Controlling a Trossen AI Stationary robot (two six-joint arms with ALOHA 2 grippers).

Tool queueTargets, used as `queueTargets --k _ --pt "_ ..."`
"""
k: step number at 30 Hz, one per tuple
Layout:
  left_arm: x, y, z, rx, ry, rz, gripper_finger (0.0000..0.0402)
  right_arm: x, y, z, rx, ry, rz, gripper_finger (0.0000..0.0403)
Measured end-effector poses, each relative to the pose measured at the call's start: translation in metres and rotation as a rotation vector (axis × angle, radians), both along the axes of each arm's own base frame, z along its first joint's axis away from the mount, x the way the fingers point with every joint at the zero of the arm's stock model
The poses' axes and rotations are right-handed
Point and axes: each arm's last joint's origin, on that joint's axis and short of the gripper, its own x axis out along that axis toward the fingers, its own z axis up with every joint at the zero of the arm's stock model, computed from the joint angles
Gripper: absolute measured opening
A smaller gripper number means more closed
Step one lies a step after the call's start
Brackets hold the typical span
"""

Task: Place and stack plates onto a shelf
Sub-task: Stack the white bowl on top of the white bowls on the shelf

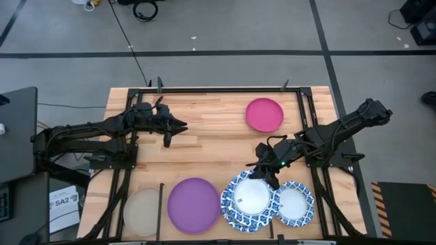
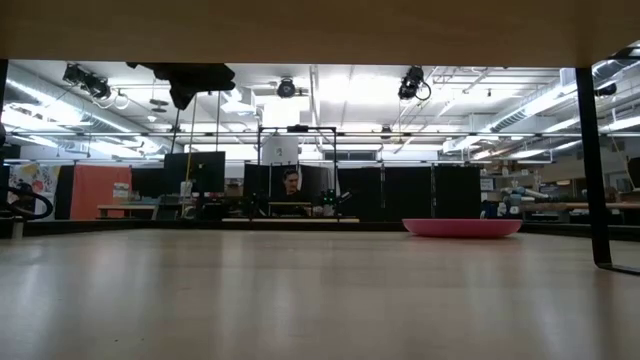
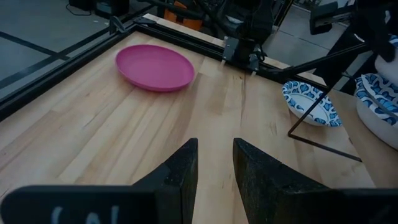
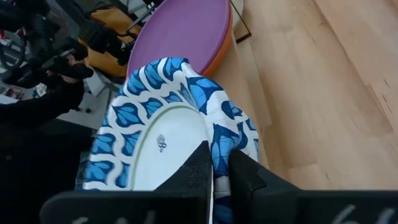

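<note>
My right gripper (image 1: 262, 171) (image 4: 222, 169) is shut on a blue-rimmed white plate (image 1: 248, 197) at the shelf's near edge. A second blue-rimmed plate (image 1: 294, 203) (image 3: 310, 103) lies just right of it. To the left rest the purple plate (image 1: 194, 205) (image 4: 185, 32), with an orange rim (image 4: 227, 38) showing under it, and the beige plate (image 1: 143, 211). The magenta plate (image 1: 264, 114) (image 3: 155, 66) (image 2: 462, 227) sits flat on the light-wood table top near the far edge. My left gripper (image 1: 172, 129) (image 3: 215, 167) hovers over the far left part, narrowly open, holding nothing. My right gripper pinches the blue-patterned rim (image 4: 222, 147) of the plate on its far side. One finger (image 4: 200, 168) lies on the white inner face and the other (image 4: 244, 174) outside the rim. The fingers come slanting down from the far right. Whether the plate is lifted clear, I cannot tell.
Thin black bars (image 1: 161, 201) (image 3: 323, 146) stand up from the wood and split the near edge into bays; a black frame (image 1: 225, 89) runs along the far edge. Bare wood lies between my left gripper and the magenta plate. A person sits far behind the table (image 2: 291, 190).
</note>
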Motion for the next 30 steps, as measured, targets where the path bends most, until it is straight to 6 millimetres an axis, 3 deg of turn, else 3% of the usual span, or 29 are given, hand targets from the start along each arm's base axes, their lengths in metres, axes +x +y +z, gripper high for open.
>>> queueTargets --k 17,30 --pt "0.0000 -0.0001 0.0000 0.002 0.000 -0.001 0.0107 0.0002 -0.0003 0.0002 -0.026 -0.012 0.002 0.0115" --pt "0.0000 0.0000 0.0000 0.001 0.000 -0.001 0.0107 0.0003 -0.0007 0.0003 -0.039 -0.018 -0.004 0.0116"
